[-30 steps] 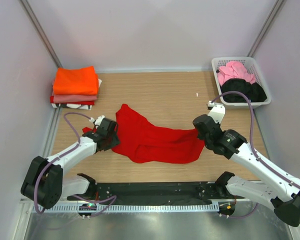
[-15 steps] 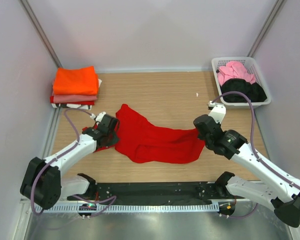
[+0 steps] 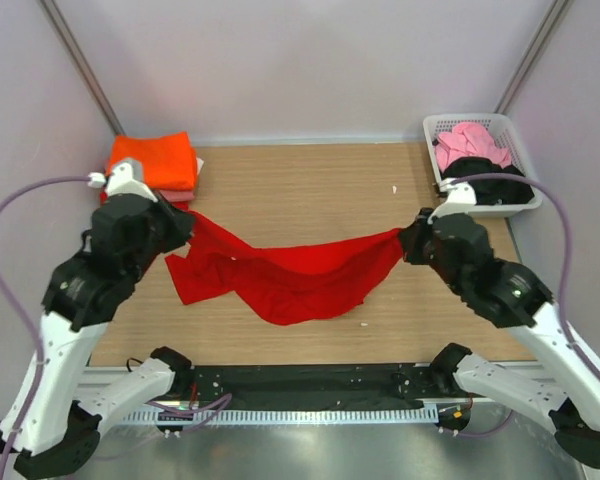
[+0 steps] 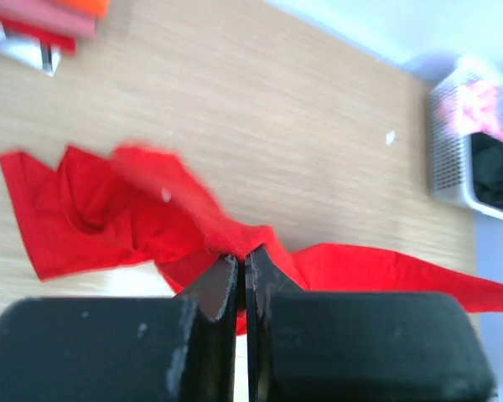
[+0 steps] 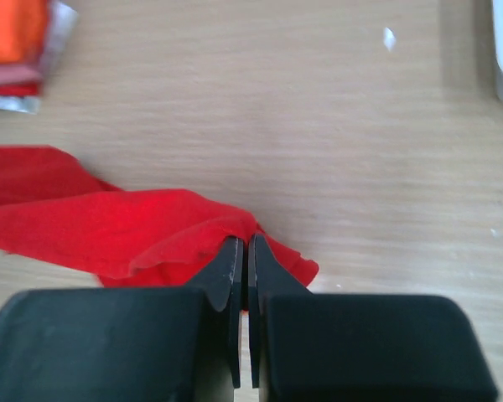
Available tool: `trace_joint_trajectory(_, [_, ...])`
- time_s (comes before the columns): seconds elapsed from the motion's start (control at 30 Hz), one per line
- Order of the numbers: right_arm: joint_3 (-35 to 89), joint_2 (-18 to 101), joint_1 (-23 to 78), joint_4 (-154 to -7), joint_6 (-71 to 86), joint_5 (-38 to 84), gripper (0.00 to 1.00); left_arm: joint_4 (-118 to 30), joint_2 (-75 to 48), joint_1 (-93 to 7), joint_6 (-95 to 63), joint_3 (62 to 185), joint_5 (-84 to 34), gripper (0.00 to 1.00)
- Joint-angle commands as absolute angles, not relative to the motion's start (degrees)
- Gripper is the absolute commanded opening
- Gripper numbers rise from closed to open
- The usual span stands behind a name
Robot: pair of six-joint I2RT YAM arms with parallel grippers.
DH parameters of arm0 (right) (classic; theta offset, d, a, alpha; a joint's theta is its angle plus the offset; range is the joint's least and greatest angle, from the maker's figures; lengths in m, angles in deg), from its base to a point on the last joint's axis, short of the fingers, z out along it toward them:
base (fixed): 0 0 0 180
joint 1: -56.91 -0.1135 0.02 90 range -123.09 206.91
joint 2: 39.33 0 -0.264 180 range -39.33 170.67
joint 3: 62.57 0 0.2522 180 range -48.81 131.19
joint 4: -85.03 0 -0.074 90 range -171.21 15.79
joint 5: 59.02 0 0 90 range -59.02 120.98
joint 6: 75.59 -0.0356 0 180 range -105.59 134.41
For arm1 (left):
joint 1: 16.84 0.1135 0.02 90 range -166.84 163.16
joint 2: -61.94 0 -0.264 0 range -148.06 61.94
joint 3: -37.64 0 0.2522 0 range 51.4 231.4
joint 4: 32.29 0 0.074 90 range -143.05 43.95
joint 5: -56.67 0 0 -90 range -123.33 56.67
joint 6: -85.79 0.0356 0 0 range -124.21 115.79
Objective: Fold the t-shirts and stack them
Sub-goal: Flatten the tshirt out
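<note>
Hanging between two raised grippers over the table (image 3: 310, 180), the red shirt (image 3: 290, 275) sags low in the middle. The left gripper (image 3: 187, 225) is pinched tight on one edge, with loose cloth drooping beneath it. The right gripper (image 3: 404, 240) is pinched tight on the opposite end. Further back, at far left, a folded stack has an orange shirt (image 3: 152, 157) on top. At far right, a white basket (image 3: 436, 124) holds a pink shirt (image 3: 470, 142) and a black shirt (image 3: 485, 180)
</note>
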State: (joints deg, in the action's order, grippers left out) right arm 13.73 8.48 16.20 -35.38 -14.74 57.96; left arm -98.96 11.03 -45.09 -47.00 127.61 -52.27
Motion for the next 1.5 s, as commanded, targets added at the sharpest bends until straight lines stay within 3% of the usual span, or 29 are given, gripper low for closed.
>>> trace_joint_trajectory(0.0, [23.75, 3.13, 16.30, -39.55, -7.22, 49.89, 0.01, -108.97, 12.55, -45.32, -40.43, 139.53, -52.23, 0.00])
trace_joint_trajectory(0.43, [48.12, -7.94, 16.39, -40.69, 8.52, 31.69, 0.01, -108.55, 15.80, -42.78, -26.72, 178.20, -33.60, 0.00])
trace_joint_trajectory(0.7, [50.95, -10.06, 16.48, -42.00, 10.72, 44.14, 0.01, -103.81, 12.55, -37.68, -27.41, 184.74, -30.25, 0.00])
trace_joint_trajectory(0.97, [47.00, 3.10, 16.48, -44.12, 14.15, 69.09, 0.01, -104.06, -4.38, -37.67, -27.24, 190.36, -40.51, 0.00])
trace_joint_trajectory(1.13, [41.64, 23.83, 16.92, -42.00, 10.63, 90.53, 0.01, -110.99, -21.88, -36.89, -28.64, 190.01, -52.12, 0.01])
trace_joint_trajectory(1.2, [40.48, 30.85, 23.65, -42.45, 8.01, 85.60, 0.01, -112.58, -33.26, -34.00, -31.54, 189.75, -47.86, 0.06])
trace_joint_trajectory(1.23, [41.09, 38.29, 27.34, -40.71, 5.47, 76.95, 0.02, -114.15, -38.29, -31.28, -32.33, 190.27, -46.44, 0.09])
trace_joint_trajectory(1.3, [44.06, 47.11, 35.71, -38.51, 1.15, 69.07, 0.67, -118.36, -47.61, -29.16, -34.00, 195.94, -41.45, 0.28])
trace_joint_trajectory(1.33, [45.91, 55.68, 36.69, -34.93, 0.36, 67.73, 0.89, -119.95, -58.01, -28.02, -33.92, 199.03, -39.41, 0.43])
trace_joint_trajectory(1.37, [50.11, 58.81, 36.87, -32.54, -1.04, 69.02, 0.99, -121.71, -61.77, -28.01, -33.49, 205.15, -37.30, 0.72])
trace_joint_trajectory(1.4, [51.20, 61.02, 36.78, -30.86, -1.49, 69.99, 1.00, -125.55, -65.29, -28.27, -32.78, 207.47, -36.59, 0.95])
trace_joint_trajectory(1.47, [50.16, 61.40, 36.87, -31.63, -1.76, 68.78, 1.00, -125.25, -65.51, -30.19, -31.38, 205.93, -39.38, 1.00])
